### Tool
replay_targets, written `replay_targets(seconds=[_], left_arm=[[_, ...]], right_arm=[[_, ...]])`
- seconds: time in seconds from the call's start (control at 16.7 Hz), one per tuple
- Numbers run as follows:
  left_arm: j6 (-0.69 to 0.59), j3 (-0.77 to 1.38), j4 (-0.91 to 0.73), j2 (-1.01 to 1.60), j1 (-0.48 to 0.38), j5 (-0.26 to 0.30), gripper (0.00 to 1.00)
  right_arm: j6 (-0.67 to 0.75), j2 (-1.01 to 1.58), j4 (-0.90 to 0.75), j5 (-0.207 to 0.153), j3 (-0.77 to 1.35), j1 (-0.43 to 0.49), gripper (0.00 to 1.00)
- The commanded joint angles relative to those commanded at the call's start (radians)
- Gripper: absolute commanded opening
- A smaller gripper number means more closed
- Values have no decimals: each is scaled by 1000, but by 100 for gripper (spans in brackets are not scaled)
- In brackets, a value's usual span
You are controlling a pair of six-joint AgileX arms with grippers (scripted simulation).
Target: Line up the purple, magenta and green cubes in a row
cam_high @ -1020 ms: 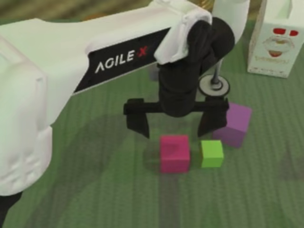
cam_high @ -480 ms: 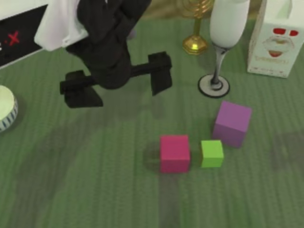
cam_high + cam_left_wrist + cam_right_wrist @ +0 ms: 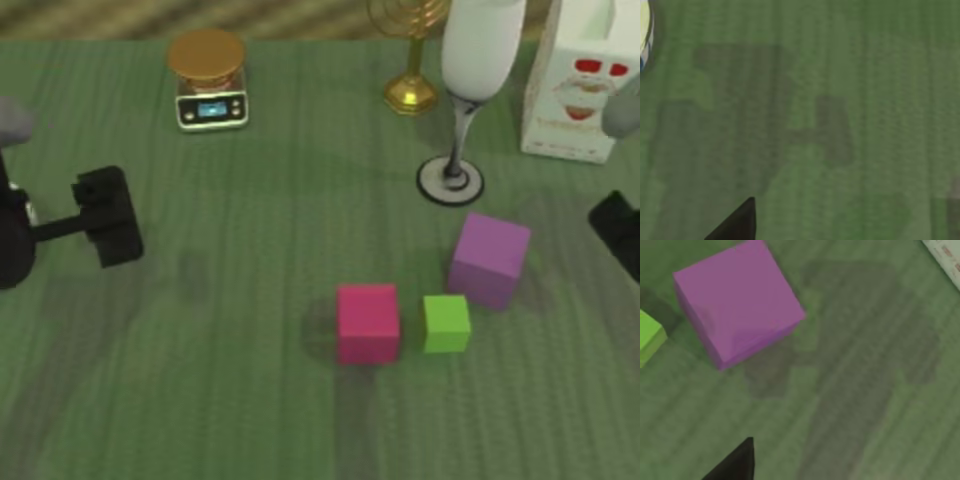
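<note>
The left end effector (image 3: 100, 215) hangs over the green bench (image 3: 200, 380) at the top view's far left edge, holding nothing; only one dark finger shows clearly, so I cannot tell whether it is open or closed. All three cubes lie well to its right, toward the middle and right of the bench. The left wrist view shows bare green cloth, shadows and a dark fingertip (image 3: 737, 225).

The right end effector (image 3: 620, 235) shows only as a dark piece at the top view's right edge, empty; whether it is open or closed cannot be told. The purple cube (image 3: 489, 259) stands near it, to its left, and fills much of the right wrist view (image 3: 737, 300), turned at an angle on the cloth. The green cube (image 3: 446, 322) sits just beside the purple one, farther left of the right end effector and nearer the front edge; a corner of it shows in the right wrist view (image 3: 649, 342). The magenta cube (image 3: 368, 322) stands just left of the green cube, a narrow gap between them, level with it. The purple cube sits behind that pair.

Behind the cubes stand a white glass (image 3: 470, 90), a gold stand (image 3: 410, 90) and a white carton (image 3: 585, 85). A small scale (image 3: 208, 85) with a brown lid sits at the back, nearer the left end effector.
</note>
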Motion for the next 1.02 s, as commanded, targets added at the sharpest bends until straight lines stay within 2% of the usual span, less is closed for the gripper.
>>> replay_targets(seconds=[0.3,0.54,0.78,1.02], left_arm=[[208,-426,262,-497,168,9,100],[356,-655,455,-809,264,14,100],[445,-761,578,-969,314,18,100],[454,-771,591,-984,318,18,100]], right_arm=[[-163,467,-262,-1,360,86,100],[-260,710,-405,1,586,137,100],[-313,843,-474,4,716,164,100],[-318,856,-480,4,728,166,100]])
